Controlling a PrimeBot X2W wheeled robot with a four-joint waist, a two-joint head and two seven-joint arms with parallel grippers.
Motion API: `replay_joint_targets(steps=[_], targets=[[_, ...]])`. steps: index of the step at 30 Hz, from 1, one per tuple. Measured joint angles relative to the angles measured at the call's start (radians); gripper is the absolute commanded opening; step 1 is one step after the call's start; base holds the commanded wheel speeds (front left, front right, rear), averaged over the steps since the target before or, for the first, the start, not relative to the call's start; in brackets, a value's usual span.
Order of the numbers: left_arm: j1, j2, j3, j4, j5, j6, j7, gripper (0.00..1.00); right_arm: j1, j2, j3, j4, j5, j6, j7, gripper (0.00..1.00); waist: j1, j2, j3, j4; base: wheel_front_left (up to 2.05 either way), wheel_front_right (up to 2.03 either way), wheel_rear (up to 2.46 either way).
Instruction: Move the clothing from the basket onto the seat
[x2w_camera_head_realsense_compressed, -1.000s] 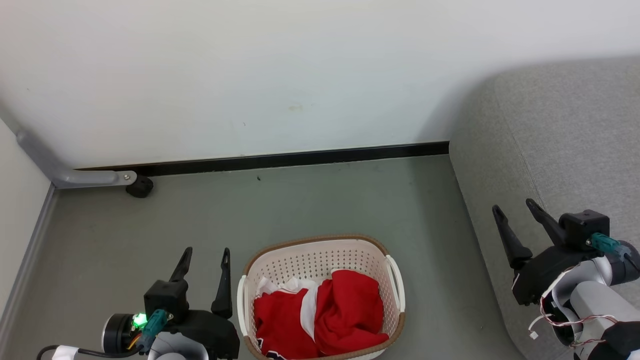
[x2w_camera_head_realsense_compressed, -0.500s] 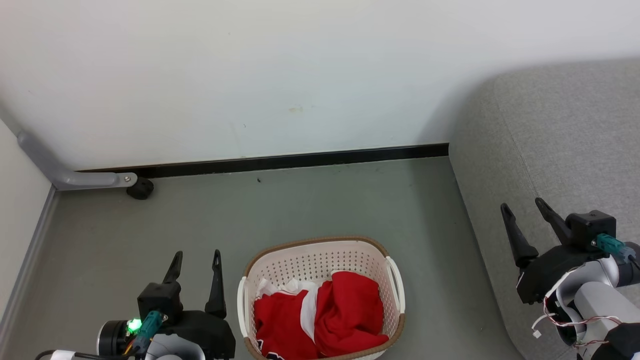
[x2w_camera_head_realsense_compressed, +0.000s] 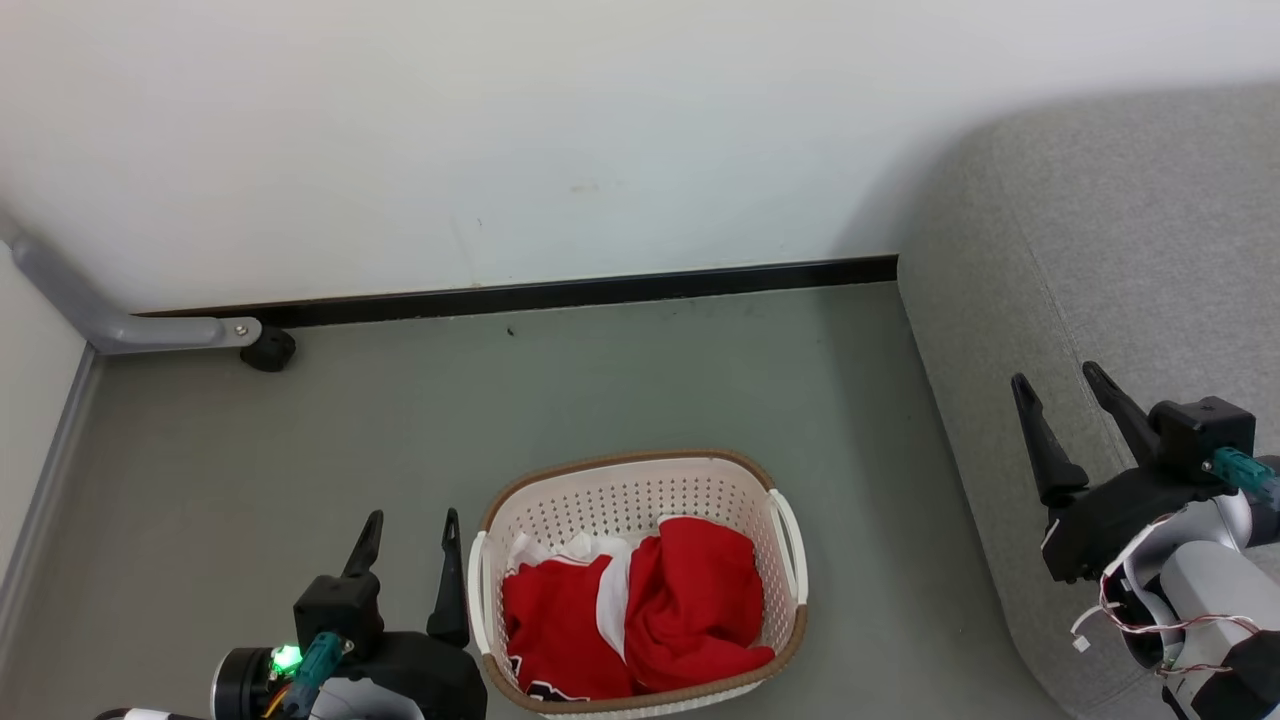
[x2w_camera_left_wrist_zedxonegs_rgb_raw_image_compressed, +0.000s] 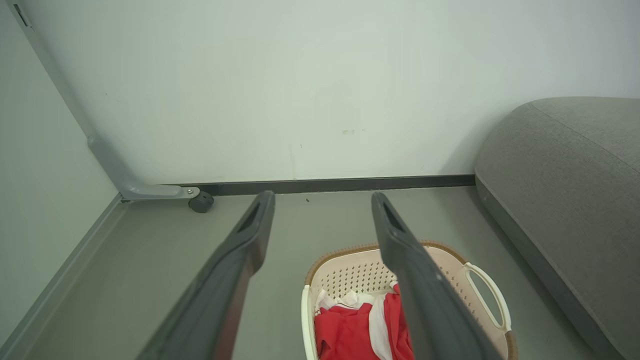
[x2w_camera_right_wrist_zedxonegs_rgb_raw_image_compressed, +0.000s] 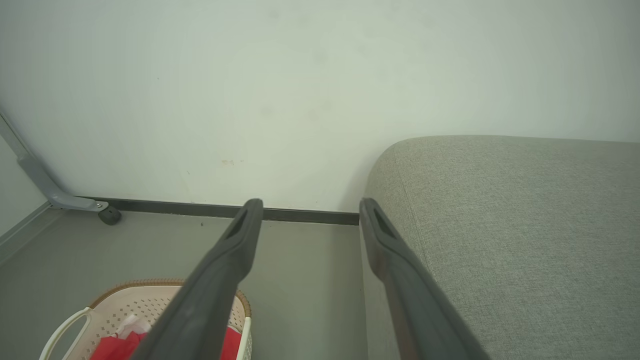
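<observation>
The basket (x2w_camera_head_realsense_compressed: 620, 462) stands on the floor (x2w_camera_head_realsense_compressed: 700, 380), clothing (x2w_camera_head_realsense_compressed: 690, 600) heaped red inside. Left claw (x2w_camera_head_realsense_compressed: 412, 517) just left of the basket, spread wide, holding nothing; right claw (x2w_camera_head_realsense_compressed: 1054, 374) well right of it, at the edge of the seat (x2w_camera_head_realsense_compressed: 1150, 230), likewise spread, bare. Castor (x2w_camera_head_realsense_compressed: 268, 350) on a grey leg (x2w_camera_head_realsense_compressed: 120, 328) far left of the basket, at the skirting (x2w_camera_head_realsense_compressed: 600, 292). Right wrist view gives the seat's rounded corner; bare floor between basket and seat.

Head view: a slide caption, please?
Open left gripper beside the basket of red clothing; open right gripper by the grey sofa.
</observation>
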Motion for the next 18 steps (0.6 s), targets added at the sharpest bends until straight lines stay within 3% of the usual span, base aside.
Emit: replay_joint_targets(steps=[18], targets=[[-0.044,-0.012,-0.072,-0.028,-0.004,-0.018,0.0,1.0,-0.07,-0.018,-0.06,-0.145,-0.046,0.009,-0.001,1.0,0.0001,0.0001,0.165,-0.01,0.0,0.0,0.0]])
